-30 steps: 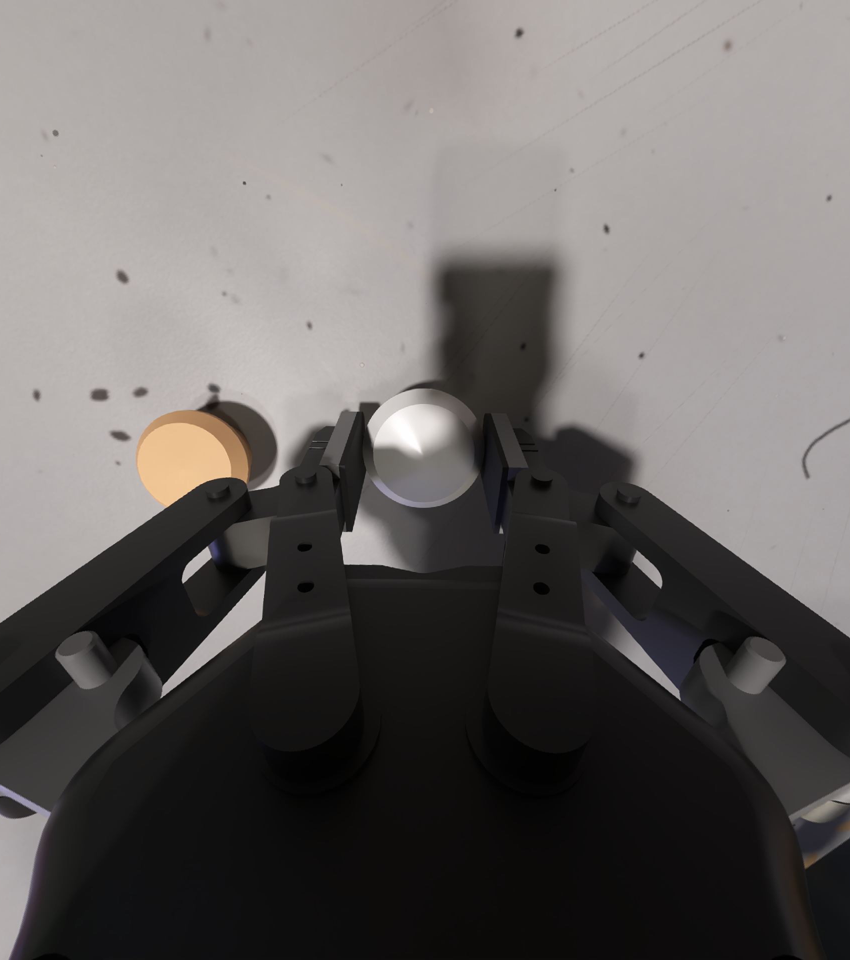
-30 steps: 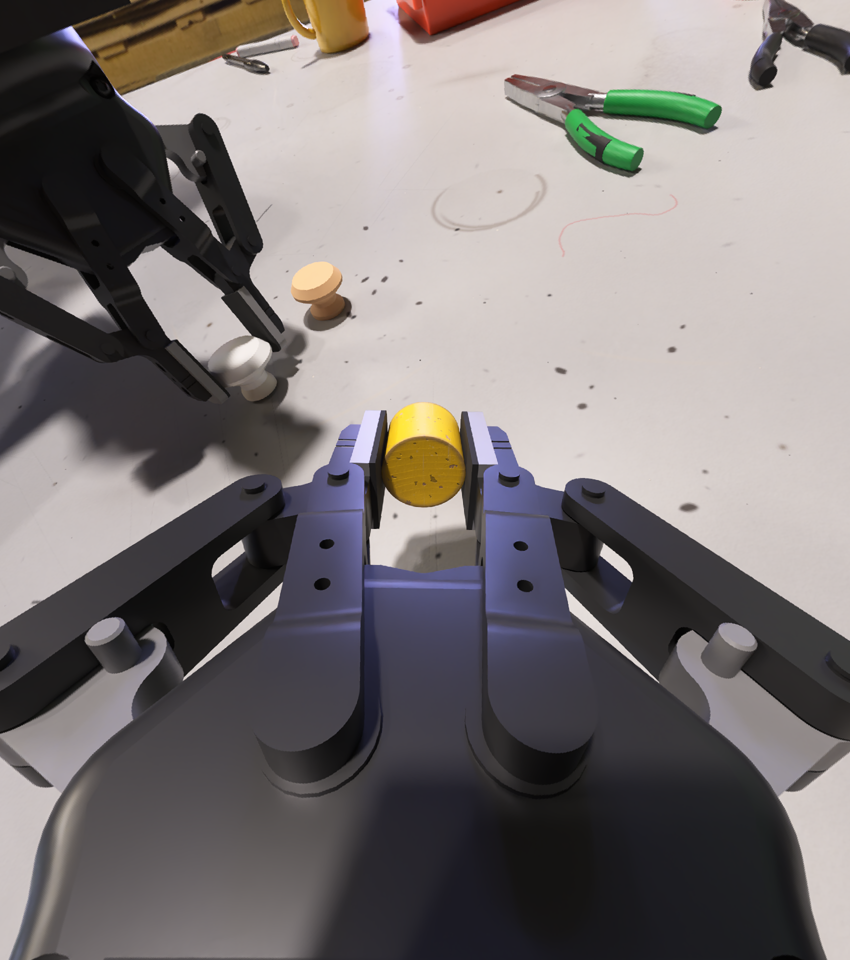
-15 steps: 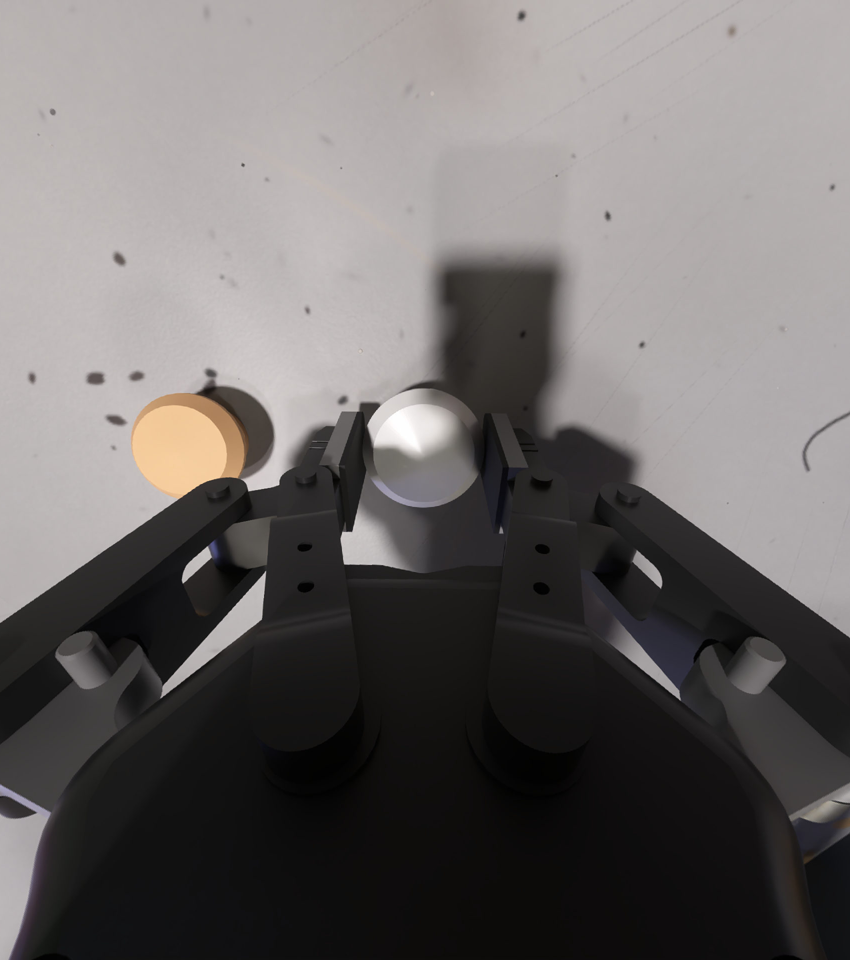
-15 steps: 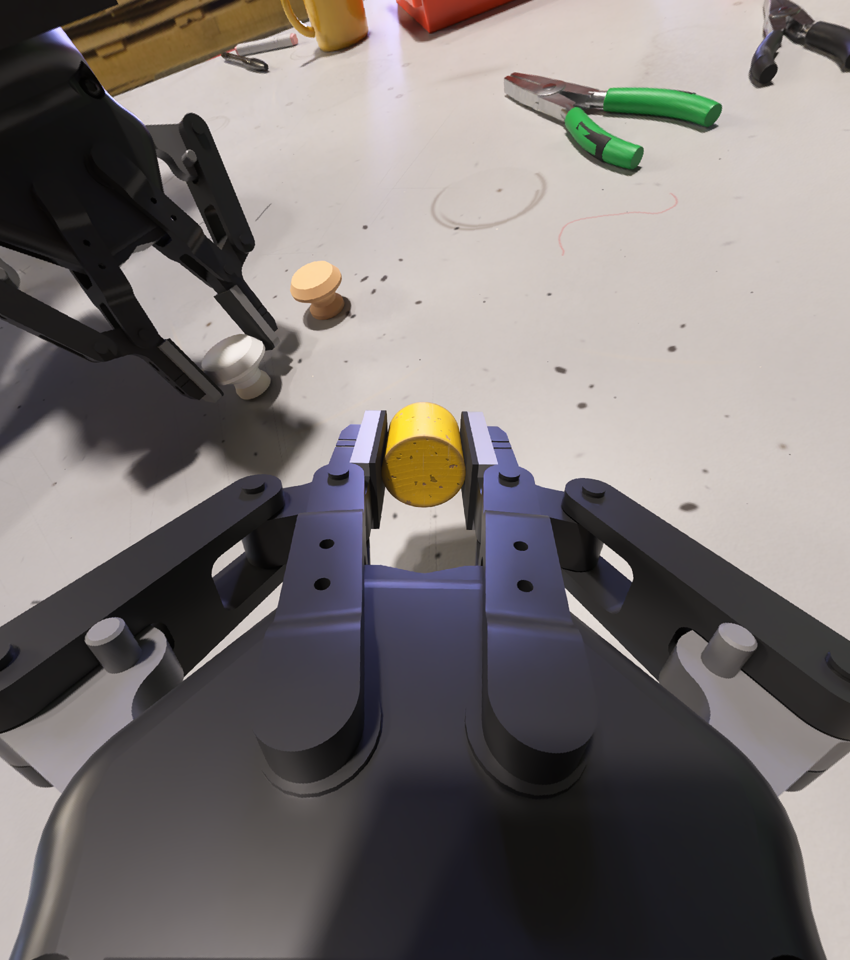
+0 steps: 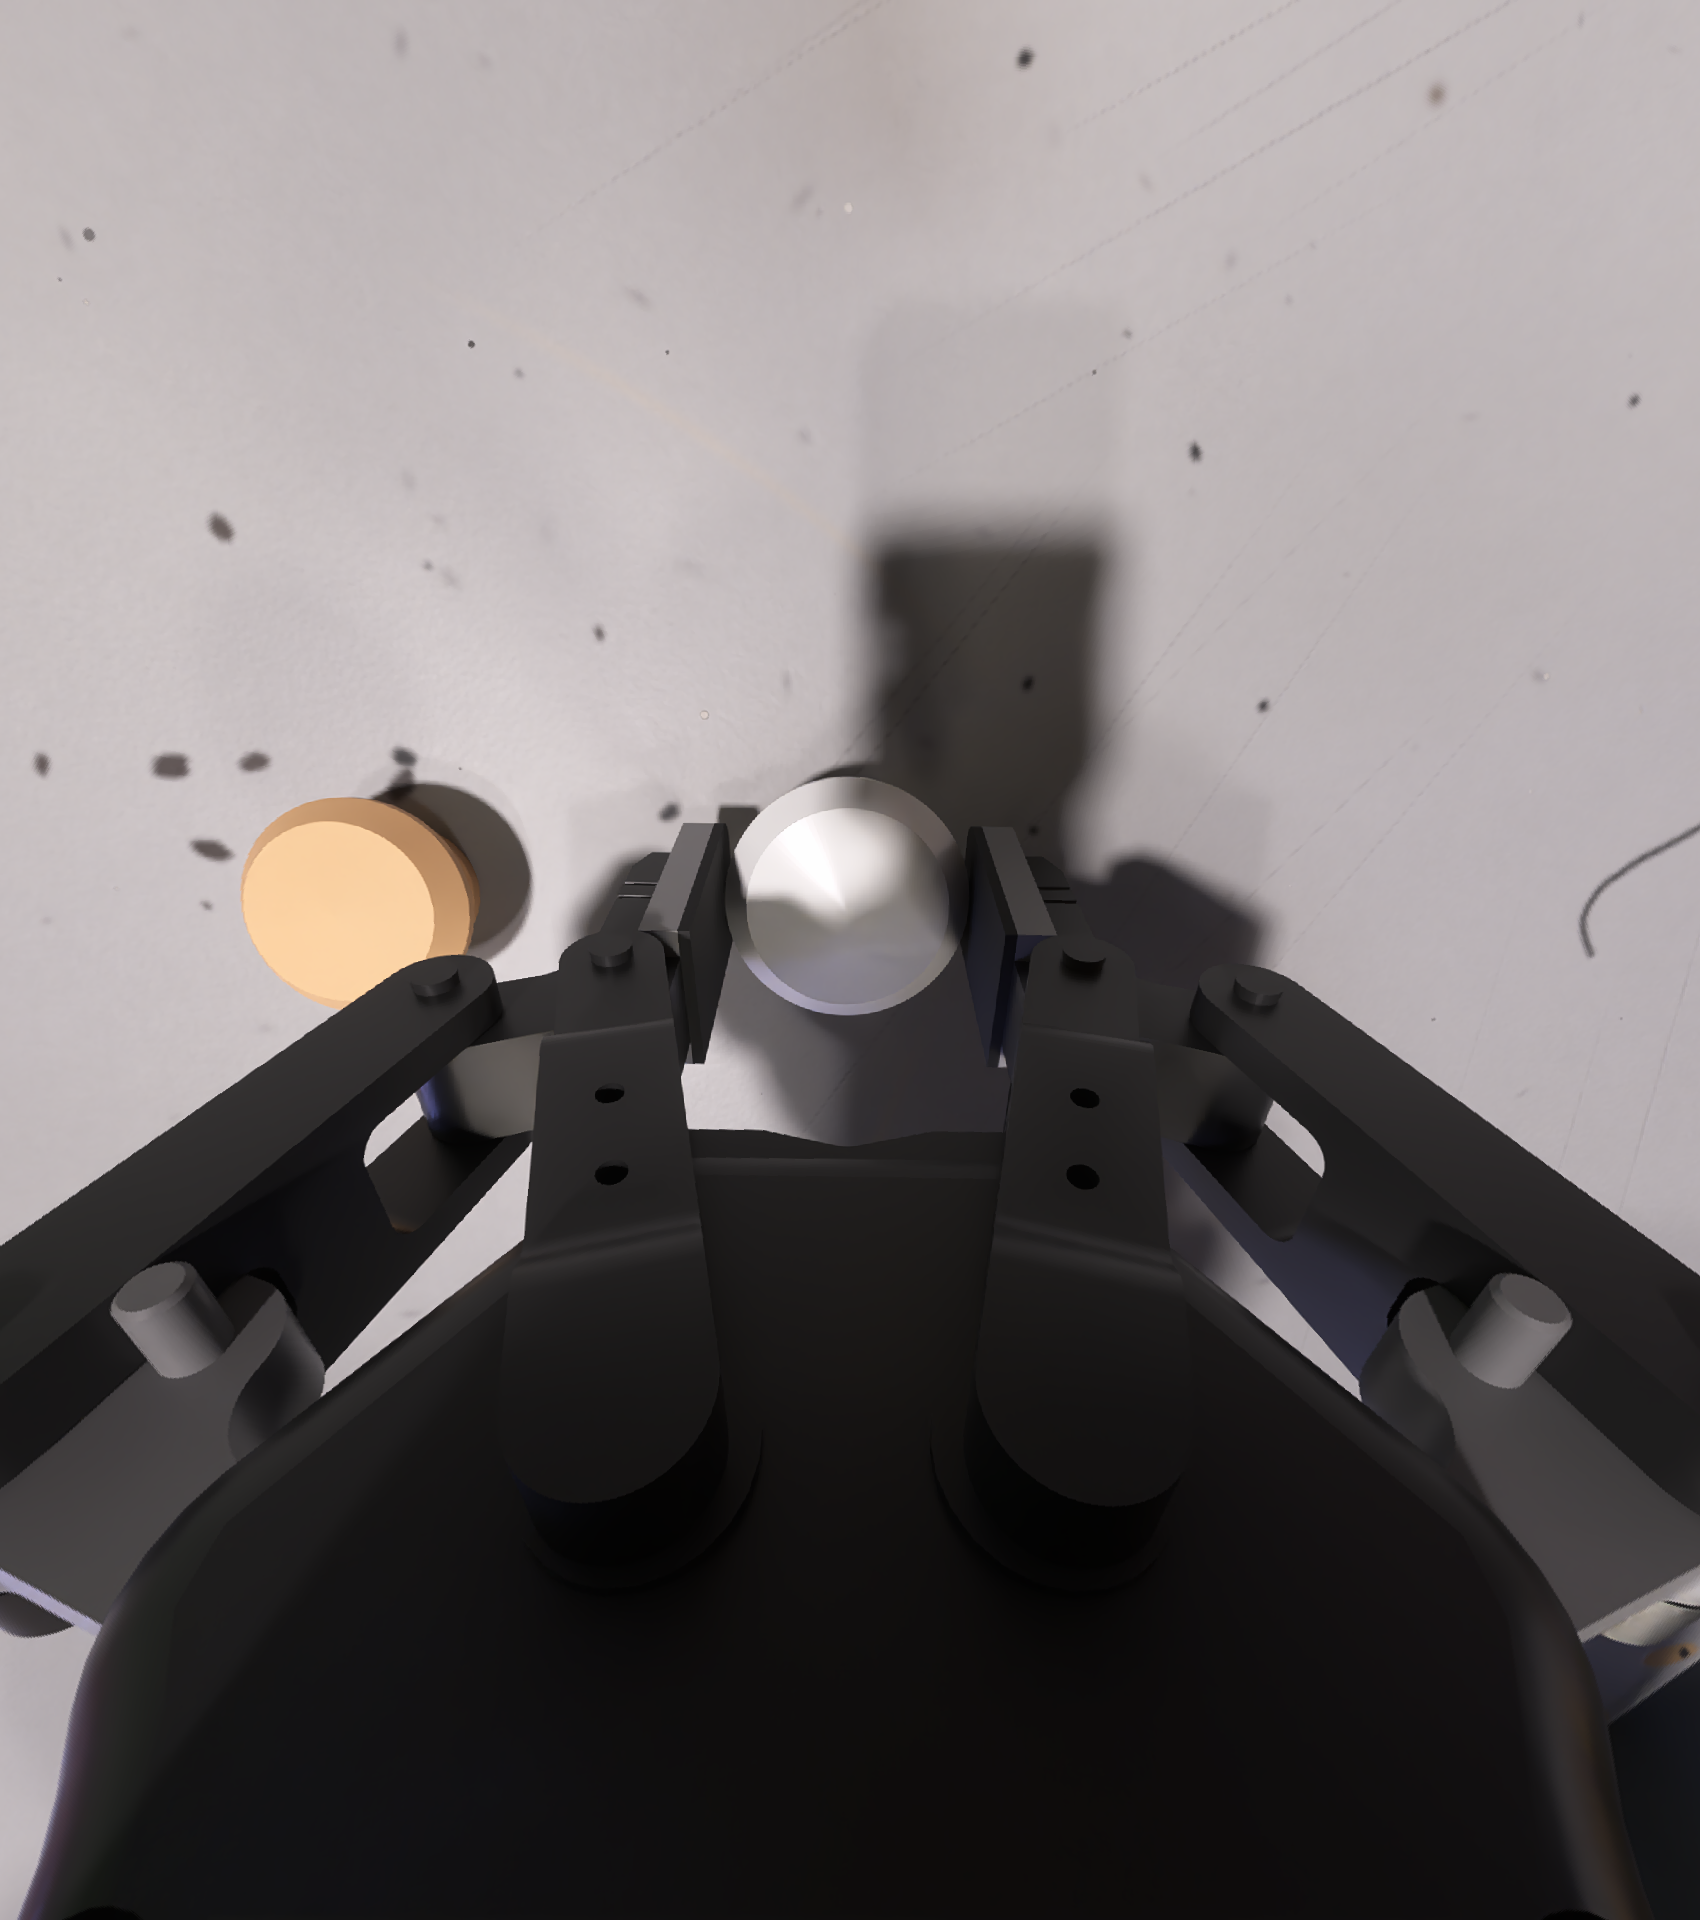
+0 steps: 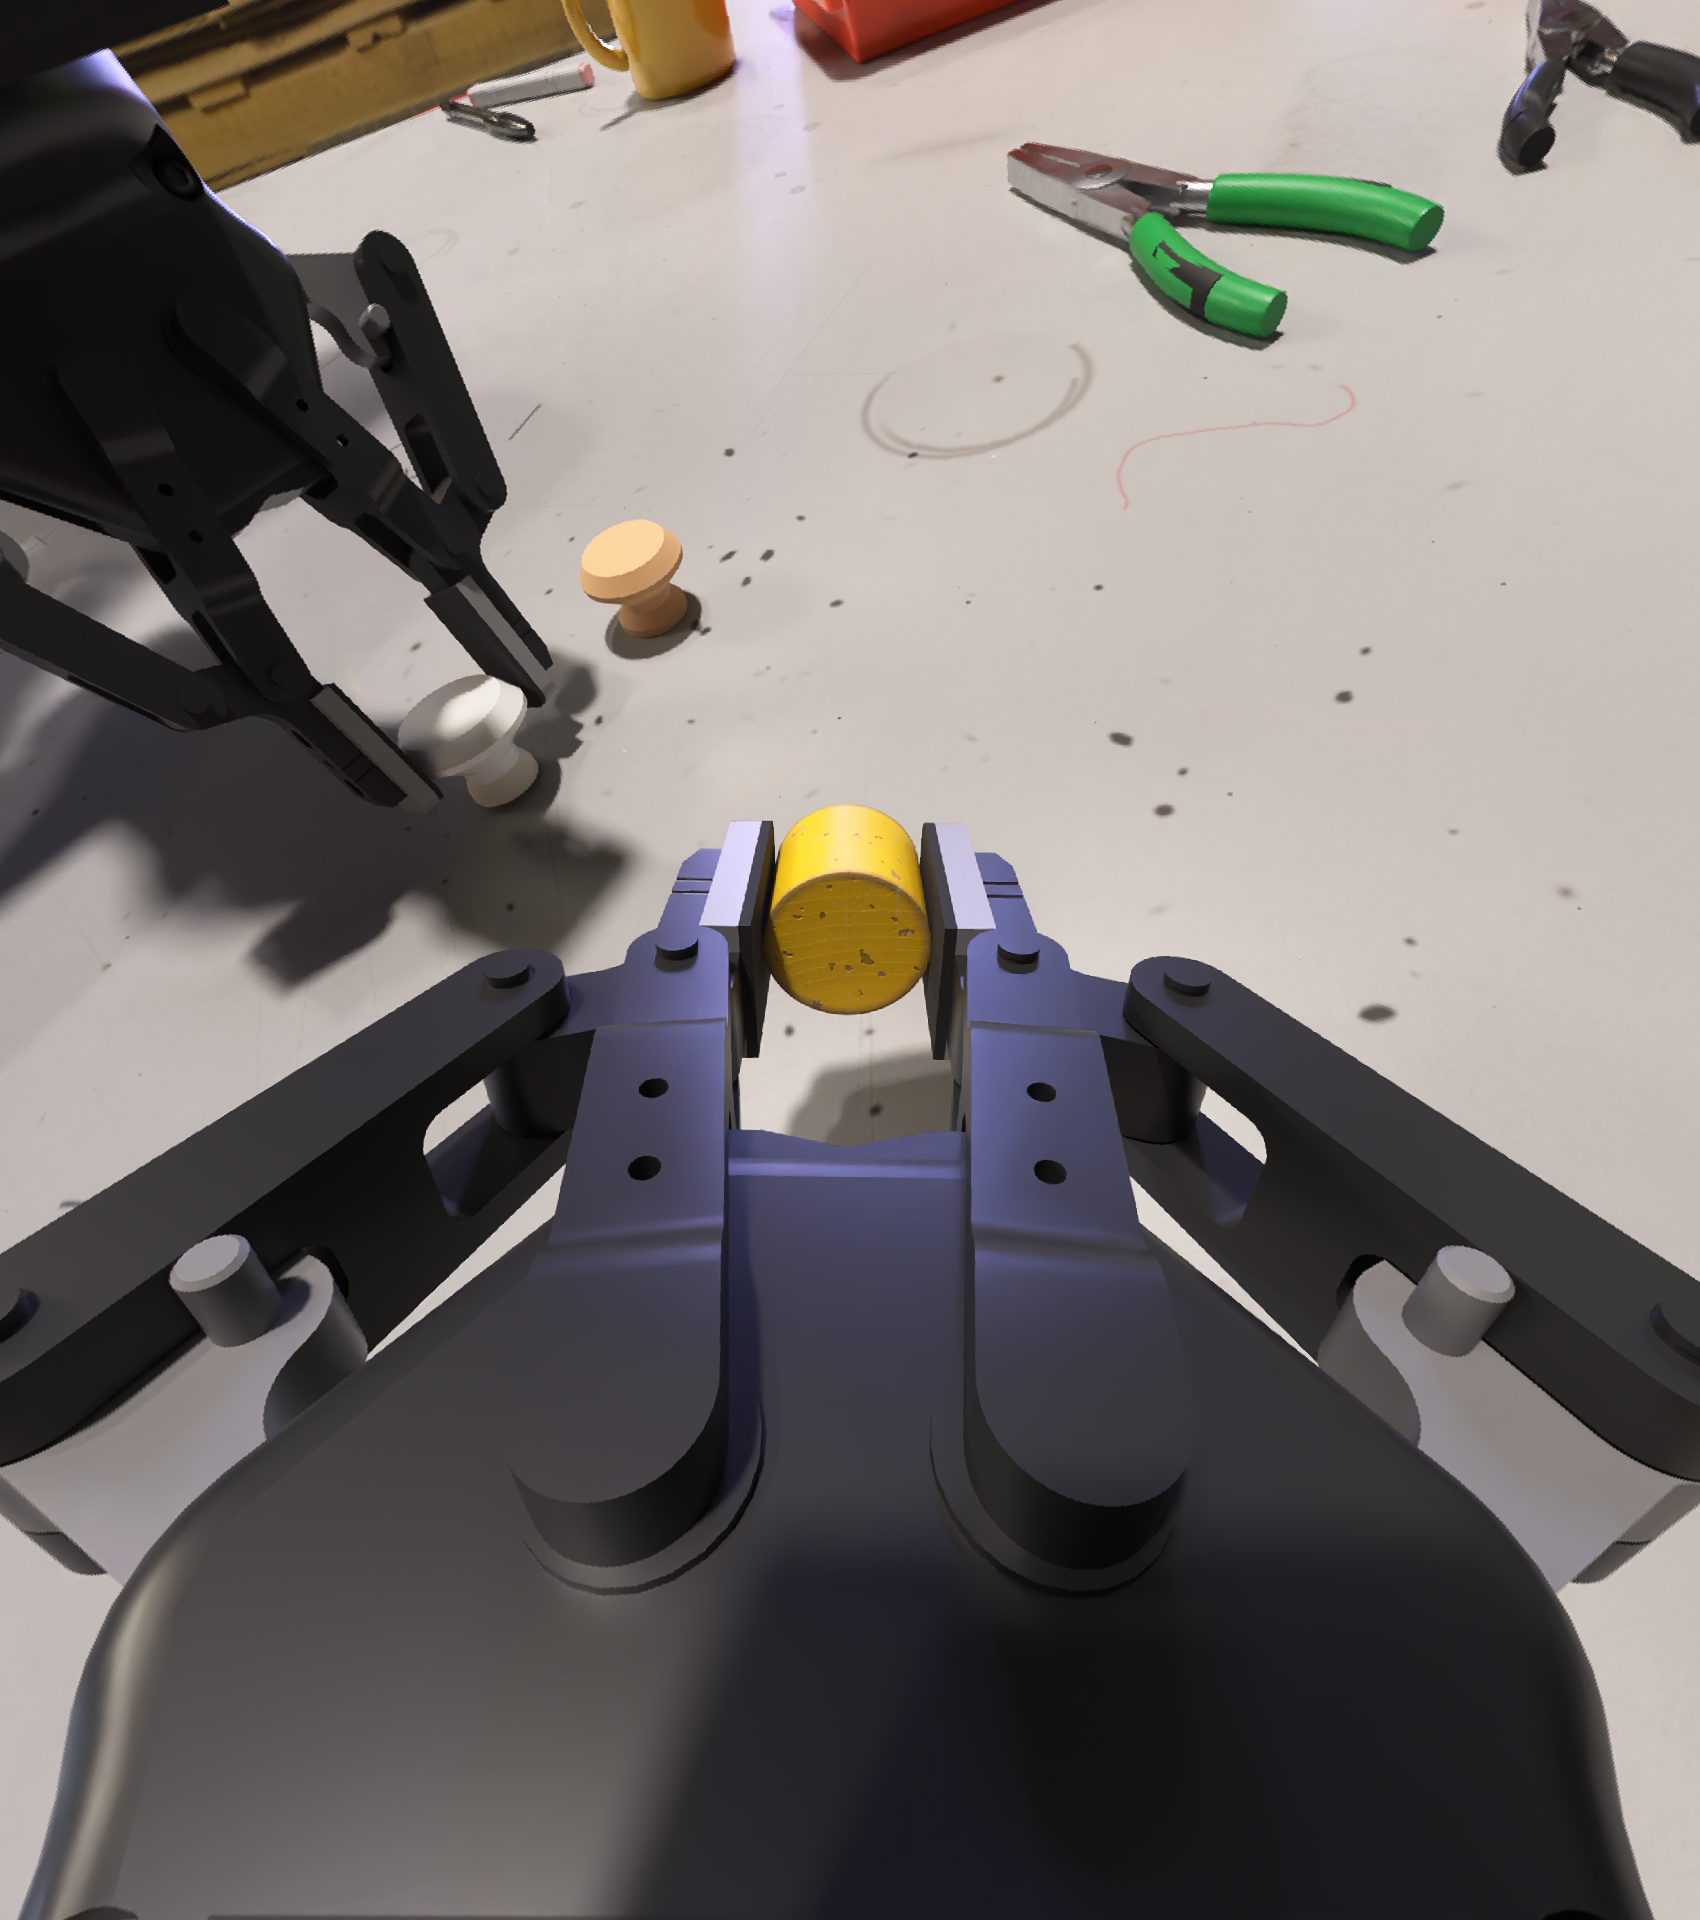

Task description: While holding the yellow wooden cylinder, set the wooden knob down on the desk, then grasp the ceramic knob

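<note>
My left gripper [image 5: 846, 914] is shut on the white ceramic knob [image 5: 846, 894], its pads against the round head on both sides. In the right wrist view this gripper [image 6: 467, 740] holds the ceramic knob [image 6: 472, 717] low over the desk, slightly tilted. The tan wooden knob [image 5: 352, 899] stands upright on the desk, free, just left of my left fingers; it also shows in the right wrist view [image 6: 630, 566]. My right gripper [image 6: 846, 914] is shut on the yellow wooden cylinder [image 6: 846, 935] and holds it above the desk.
Green-handled pliers [image 6: 1230, 223] lie at the back right, with a black-handled tool [image 6: 1615, 88] farther right. A yellow mug [image 6: 669, 42], a red object [image 6: 887, 26], a marker [image 6: 524, 83] and a cardboard box [image 6: 306, 83] line the back edge.
My left gripper has shifted slightly away from the wooden knob, carrying the ceramic knob with it. My right gripper and the cylinder have not moved.
</note>
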Robot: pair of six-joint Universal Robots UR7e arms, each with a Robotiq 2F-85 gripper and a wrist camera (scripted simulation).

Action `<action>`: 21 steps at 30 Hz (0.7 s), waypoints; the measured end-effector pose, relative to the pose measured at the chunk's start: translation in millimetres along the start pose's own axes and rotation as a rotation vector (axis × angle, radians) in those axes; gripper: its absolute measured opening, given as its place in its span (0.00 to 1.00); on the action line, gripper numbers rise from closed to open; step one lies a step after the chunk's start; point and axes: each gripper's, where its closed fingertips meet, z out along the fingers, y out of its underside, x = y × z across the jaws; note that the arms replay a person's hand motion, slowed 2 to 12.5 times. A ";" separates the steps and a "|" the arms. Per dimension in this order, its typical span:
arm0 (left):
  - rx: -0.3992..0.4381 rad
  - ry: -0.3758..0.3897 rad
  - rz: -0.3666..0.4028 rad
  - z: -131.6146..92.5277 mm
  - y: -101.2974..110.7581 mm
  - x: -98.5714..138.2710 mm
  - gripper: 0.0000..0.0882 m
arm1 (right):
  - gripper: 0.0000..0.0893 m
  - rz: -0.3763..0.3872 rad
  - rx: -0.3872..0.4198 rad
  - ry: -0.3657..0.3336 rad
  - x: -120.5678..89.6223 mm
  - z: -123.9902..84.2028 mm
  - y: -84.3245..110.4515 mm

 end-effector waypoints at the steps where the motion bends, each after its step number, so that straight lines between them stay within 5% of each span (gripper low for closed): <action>1: 0.000 0.000 -0.001 -0.1 0.0 0.0 0.45 | 0.28 0.000 0.000 0.000 0.0 0.0 0.0; 21: 0.002 0.005 -0.011 -0.4 1.9 4.5 0.45 | 0.28 -0.001 -0.001 0.000 -0.2 0.1 0.1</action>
